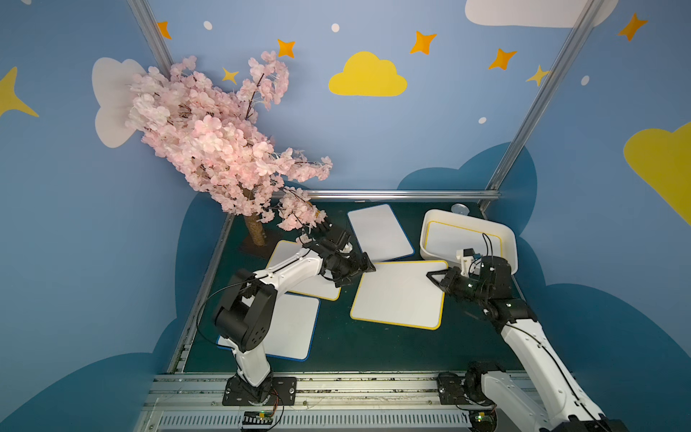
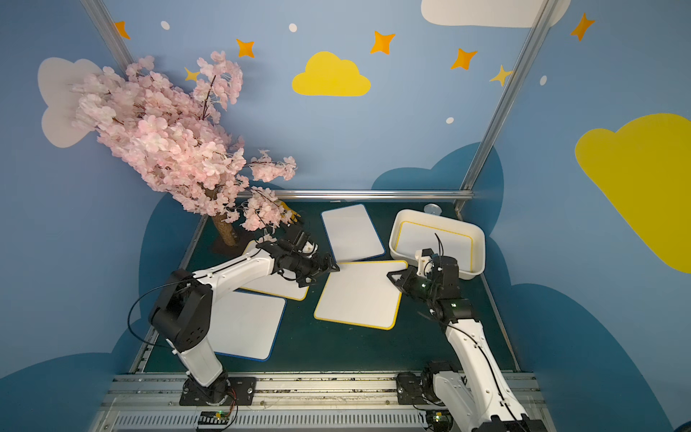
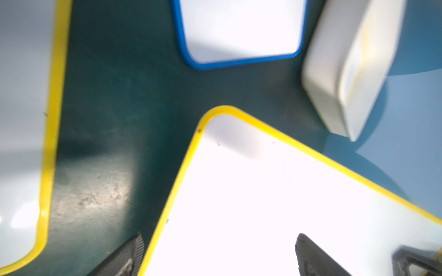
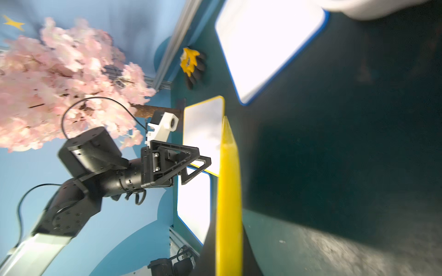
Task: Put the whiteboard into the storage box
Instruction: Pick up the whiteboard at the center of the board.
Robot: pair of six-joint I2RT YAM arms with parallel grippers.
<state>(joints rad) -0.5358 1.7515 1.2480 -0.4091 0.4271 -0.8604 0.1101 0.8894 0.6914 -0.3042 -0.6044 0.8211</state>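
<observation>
1. The middle whiteboard (image 1: 398, 295) has a yellow edge. It is held up off the dark green mat (image 1: 336, 344) between the two arms. It is not in the storage box.
2. The storage box (image 1: 471, 220) is a white tub at the back right of the mat. It sits just beside the far right corner of that board.
3. Another yellow-edged whiteboard (image 1: 454, 241) lies flat inside the box.
4. The right gripper (image 1: 433, 278) is clenched on the right edge of the middle whiteboard, near its far corner. In the right wrist view the yellow edge (image 4: 228, 191) is seen from the side, thin and straight.
5. The left gripper (image 1: 359, 273) has its jaws wide apart and holds nothing. It is at the far left corner of the same board. In the left wrist view that corner sits between the two black fingers (image 3: 130, 257).
6. A blue-edged whiteboard (image 1: 379, 232) lies at the back. A yellow-edged one (image 1: 286, 248) lies under the left arm. A second blue-edged one (image 1: 295, 329) lies at the front left.
7. A pink blossom tree (image 1: 209, 142) stands at the back left. A yellow and black glove (image 4: 191, 63) lies near it. A small silver can (image 1: 460, 208) stands behind the box.
</observation>
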